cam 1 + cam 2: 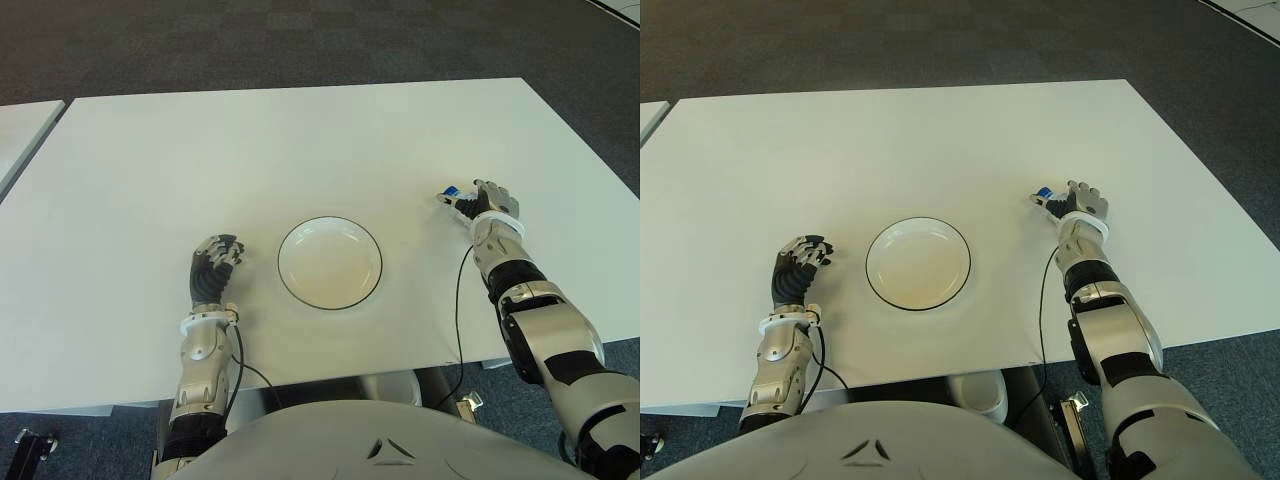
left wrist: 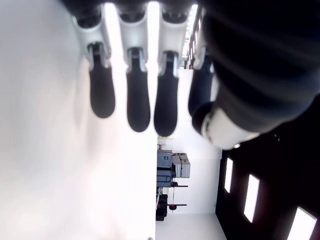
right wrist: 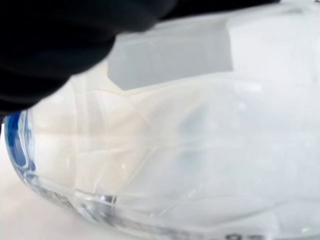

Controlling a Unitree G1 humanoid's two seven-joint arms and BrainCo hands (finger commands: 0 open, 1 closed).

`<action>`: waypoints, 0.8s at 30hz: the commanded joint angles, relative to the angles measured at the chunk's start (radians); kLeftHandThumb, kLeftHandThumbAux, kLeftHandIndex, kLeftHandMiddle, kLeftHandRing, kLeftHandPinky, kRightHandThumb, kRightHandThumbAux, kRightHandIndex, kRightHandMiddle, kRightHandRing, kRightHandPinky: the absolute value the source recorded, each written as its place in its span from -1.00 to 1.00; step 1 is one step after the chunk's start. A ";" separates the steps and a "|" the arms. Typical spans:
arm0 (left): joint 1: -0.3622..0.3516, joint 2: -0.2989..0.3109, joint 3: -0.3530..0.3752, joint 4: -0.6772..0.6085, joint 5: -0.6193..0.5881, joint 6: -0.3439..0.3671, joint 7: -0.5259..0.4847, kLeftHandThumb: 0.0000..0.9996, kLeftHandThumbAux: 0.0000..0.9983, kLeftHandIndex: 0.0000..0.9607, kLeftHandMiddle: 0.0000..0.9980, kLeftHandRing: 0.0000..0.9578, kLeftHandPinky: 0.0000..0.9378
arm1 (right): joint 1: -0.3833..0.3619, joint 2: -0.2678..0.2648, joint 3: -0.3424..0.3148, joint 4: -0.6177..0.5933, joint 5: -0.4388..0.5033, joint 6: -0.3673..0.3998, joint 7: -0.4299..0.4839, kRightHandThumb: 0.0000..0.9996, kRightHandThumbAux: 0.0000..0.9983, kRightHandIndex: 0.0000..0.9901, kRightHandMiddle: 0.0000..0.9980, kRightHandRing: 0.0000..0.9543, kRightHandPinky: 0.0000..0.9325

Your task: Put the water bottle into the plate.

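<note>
A white plate (image 1: 330,290) with a dark rim sits on the white table (image 1: 300,150), near the front edge at the middle. To its right, my right hand (image 1: 478,205) is open around a clear water bottle (image 3: 190,150) with a blue cap (image 1: 451,191); only the cap pokes out in the eye views. The right wrist view is filled by the bottle's clear body, pressed close against the palm. My left hand (image 1: 214,266) shows left of the plate, fingers (image 2: 137,100) curled and holding nothing.
A second white table (image 1: 20,135) stands to the left across a narrow gap. Dark carpet (image 1: 300,40) lies beyond the far edge. A black cable (image 1: 461,300) runs along my right forearm near the front edge.
</note>
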State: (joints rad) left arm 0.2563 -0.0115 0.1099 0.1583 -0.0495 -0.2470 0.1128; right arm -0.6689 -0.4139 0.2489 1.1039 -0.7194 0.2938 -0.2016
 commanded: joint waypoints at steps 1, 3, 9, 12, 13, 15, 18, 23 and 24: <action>0.016 0.002 0.002 0.011 -0.001 0.026 -0.016 0.41 0.43 -0.11 -0.01 0.00 0.03 | 0.042 0.031 0.030 0.085 0.032 -0.002 0.032 0.07 -0.54 -1.00 -1.00 -1.00 -1.00; 0.016 0.003 0.002 0.012 -0.001 0.024 -0.018 0.41 0.43 -0.11 0.00 0.01 0.03 | 0.041 0.034 0.041 0.096 0.033 0.001 0.038 0.08 -0.54 -1.00 -1.00 -1.00 -1.00; 0.016 0.003 0.004 0.012 -0.004 0.024 -0.023 0.41 0.43 -0.11 0.01 0.01 0.04 | 0.045 0.047 0.084 0.119 0.031 0.021 0.072 0.10 -0.55 -1.00 -1.00 -1.00 -1.00; 0.016 0.002 0.005 0.010 -0.003 0.026 -0.021 0.41 0.43 -0.11 0.02 0.01 0.04 | 0.060 0.059 0.108 0.141 0.026 0.030 0.087 0.11 -0.55 -1.00 -1.00 -1.00 -1.00; 0.016 0.002 0.006 0.010 -0.003 0.027 -0.021 0.41 0.43 -0.11 0.02 0.01 0.04 | 0.062 0.061 0.114 0.145 0.026 0.031 0.090 0.11 -0.55 -1.00 -1.00 -1.00 -1.00; 0.015 0.003 0.006 0.012 -0.001 0.026 -0.021 0.41 0.43 -0.11 0.01 0.01 0.04 | 0.065 0.064 0.126 0.151 0.026 0.035 0.094 0.12 -0.56 -1.00 -1.00 -1.00 -1.00; 0.014 0.005 0.005 0.016 0.000 0.021 -0.024 0.41 0.44 -0.11 0.01 0.02 0.03 | 0.081 0.070 0.148 0.171 0.021 0.030 0.098 0.12 -0.54 -1.00 -1.00 -1.00 -1.00; 0.015 0.002 0.008 0.012 -0.010 0.017 -0.030 0.41 0.43 -0.11 0.02 0.02 0.04 | 0.089 0.079 0.179 0.202 0.014 0.032 0.120 0.11 -0.50 -1.00 -1.00 -1.00 -1.00; 0.015 0.002 0.009 0.011 -0.011 0.018 -0.031 0.41 0.43 -0.11 0.02 0.02 0.04 | 0.088 0.081 0.184 0.206 0.014 0.035 0.124 0.11 -0.48 -1.00 -1.00 -1.00 -1.00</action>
State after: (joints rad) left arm 0.2560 -0.0097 0.1119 0.1571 -0.0520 -0.2484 0.0942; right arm -0.7074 -0.4047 0.3981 1.2200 -0.7183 0.3150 -0.1887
